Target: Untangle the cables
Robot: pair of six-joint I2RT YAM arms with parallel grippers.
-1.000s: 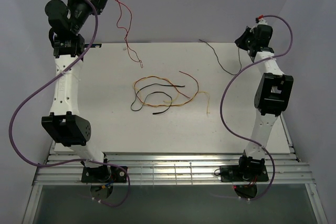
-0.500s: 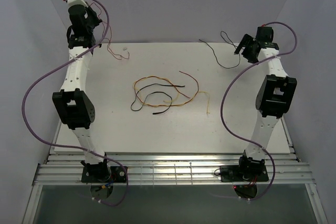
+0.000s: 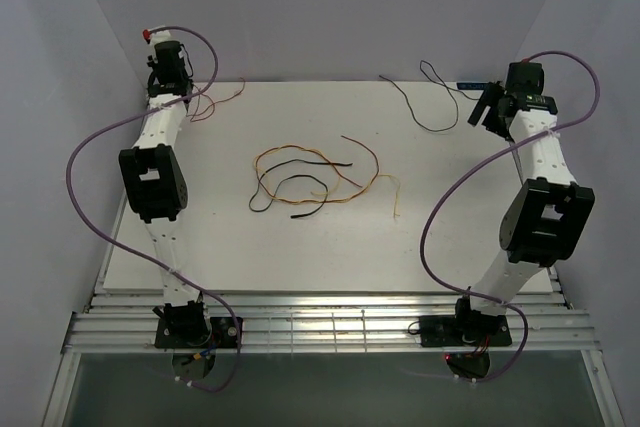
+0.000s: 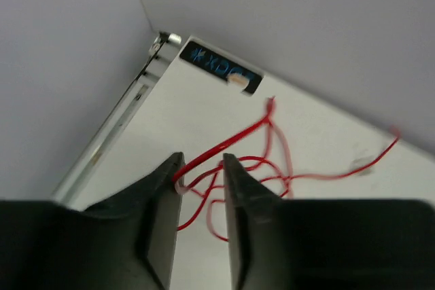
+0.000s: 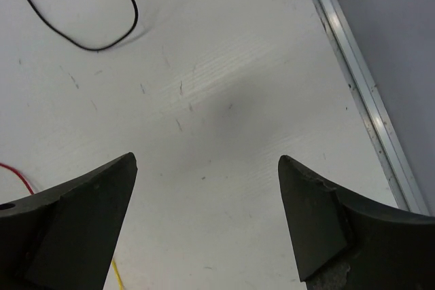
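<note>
The cables [image 3: 305, 182] nearest us, yellow, black and red, lie looped together mid-table [image 3: 200, 247]. We find that tangle unchanged. Beyond it, at the far left corner, the left hand [image 4: 202, 161] has come down from its raised position. Its jaws are narrowly parted, and the red cable [image 4: 234, 140] is still in the air at their tips, just being let go. Far right, the right hand [image 5: 207, 159] has opened wide and holds nothing, with the black cable [image 5: 102, 44] lying free. We judge two strands separated and the centre still pending.
</note>
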